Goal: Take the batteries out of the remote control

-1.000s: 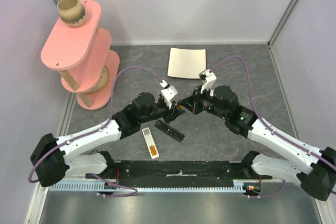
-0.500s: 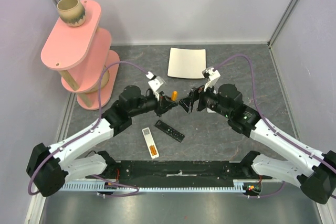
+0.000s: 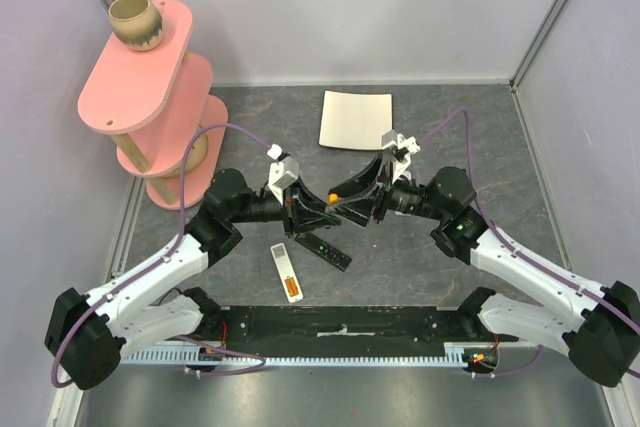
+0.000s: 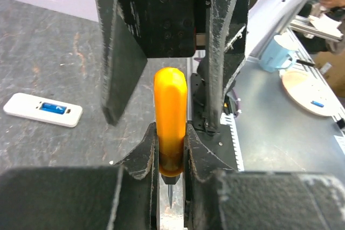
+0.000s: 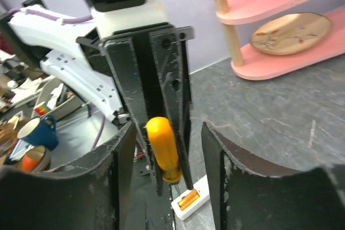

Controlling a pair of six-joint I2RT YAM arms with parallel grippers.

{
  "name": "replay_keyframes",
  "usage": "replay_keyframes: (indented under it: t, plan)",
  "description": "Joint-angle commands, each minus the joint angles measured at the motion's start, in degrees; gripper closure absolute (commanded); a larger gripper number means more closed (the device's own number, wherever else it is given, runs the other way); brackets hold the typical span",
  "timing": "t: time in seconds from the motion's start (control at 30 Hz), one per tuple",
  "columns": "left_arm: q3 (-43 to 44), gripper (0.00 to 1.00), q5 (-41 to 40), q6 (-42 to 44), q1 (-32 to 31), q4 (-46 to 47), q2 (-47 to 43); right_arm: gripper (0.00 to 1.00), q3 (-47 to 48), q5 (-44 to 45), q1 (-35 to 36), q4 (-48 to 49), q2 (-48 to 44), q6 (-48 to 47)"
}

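The white remote control lies flat on the table below both grippers, with the orange batteries sitting in its open bay. The right wrist view shows the remote control and the batteries low in the frame. My left gripper is shut on a small screwdriver with an orange handle, gripping the handle's lower end. My right gripper is open, its jaws standing on either side of the left fingers and the orange handle without touching it.
A flat black bar lies beside the remote. A white sheet lies at the back. A pink three-tier shelf with a cup stands at the back left. A small white piece with a blue patch rests on the table.
The right gripper, shut a second ago, has opened off the screwdriver. The left gripper has closed on its handle. Both grippers have shifted slightly left.
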Motion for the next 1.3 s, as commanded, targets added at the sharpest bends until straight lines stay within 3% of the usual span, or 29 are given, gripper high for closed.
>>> replay_keyframes:
  t: [0.0, 0.07, 0.13, 0.17, 0.2, 0.3, 0.4, 0.43, 0.53, 0.6, 0.7, 0.73, 0.83, 0.87, 0.93, 0.97, 1.07, 1.17, 1.27]
  plan:
    - [0.78, 0.98, 6.61, -5.24, 0.27, 7.11, 2.04, 0.49, -0.79, -5.41, 1.48, 8.62, -0.27, 2.33]
    - [0.87, 0.98, 7.49, -5.94, 0.27, 8.43, 2.92, 0.54, -0.88, -5.32, 1.66, 8.36, -0.36, 2.07]
    - [0.69, 0.98, 8.19, -6.9, 0.27, 9.83, 3.27, 0.66, -1.14, -5.32, 1.74, 8.53, 0.07, 1.98]
    - [0.69, 0.98, 8.37, -7.34, 0.27, 10.1, 3.71, 0.79, -1.23, -5.24, 1.83, 8.8, 0.17, 2.06]
    - [0.78, 0.98, 8.63, -7.52, 0.27, 10.28, 3.89, 1.0, -1.23, -4.8, 2.01, 8.8, 0.34, 2.59]
    - [1.3, 0.98, 8.81, -6.56, 0.27, 8.09, 4.15, 1.0, -1.05, -2.61, 2.18, 7.49, 0.61, 2.59]
    - [1.31, 0.7, 7.94, -4.98, 0.27, 5.1, 3.63, 1.0, 0.09, 4.76, 2.27, 0.21, -0.53, 0.4]
    - [1.05, 0.57, 7.24, -4.71, 0.27, 4.66, 3.45, 1.0, 0.61, 7.05, 2.1, -3.9, -1.23, -0.13]
    - [-0.1, 0.47, 5.21, -3.83, 0.27, 3.95, 2.57, 1.0, 0.53, 15.93, 2.18, -8.85, -2.99, 1.35]
    - [-0.8, 0.48, 4.33, -3.66, 0.27, 3.95, 2.48, 1.0, -0.17, 20.16, 2.18, -9.48, -3.61, 2.76]
    - [-0.81, 0.76, 4.42, -3.66, 0.27, 3.95, 3.09, 1.0, -2.1, 21.48, 2.1, -7.55, -5.19, 4.7]
    - [-0.8, 0.91, 4.5, -3.66, 0.27, 4.04, 3.27, 1.0, -2.89, 21.57, 2.18, -6.59, -5.37, 4.96]
    - [-0.28, 0.98, 4.59, -4.01, 0.27, 4.04, 3.89, 1.0, -3.25, 21.05, 2.1, -5.7, -5.37, 5.49]
    - [-0.19, 0.98, 4.68, -4.27, 0.27, 4.12, 3.98, 0.97, -3.34, 20.44, 2.18, -5.27, -5.28, 5.41]
    - [-0.19, 0.98, 4.68, -4.36, 0.27, 4.12, 3.63, 0.81, -3.95, 19.03, 2.18, -4.04, -5.46, 4.62]
    - [-0.1, 0.98, 4.77, -4.45, 0.27, 4.12, 3.63, 0.64, -4.39, 18.67, 2.18, -3.34, -5.63, 4.35]
    - [-0.19, 0.98, 5.12, -4.45, 0.27, 4.12, 2.84, 0.4, -5.53, 16.83, 2.18, -2.19, -6.6, 2.51]
    - [-0.28, 0.98, 5.65, -4.45, 0.27, 4.21, 1.87, 0.33, -6.32, 14.11, 2.18, -1.66, -7.13, 1.45]
    - [-0.28, 0.98, 6.44, -4.71, 0.27, 4.13, 1.43, 0.39, -7.12, 11.39, 2.18, 0.36, -7.13, 1.97]
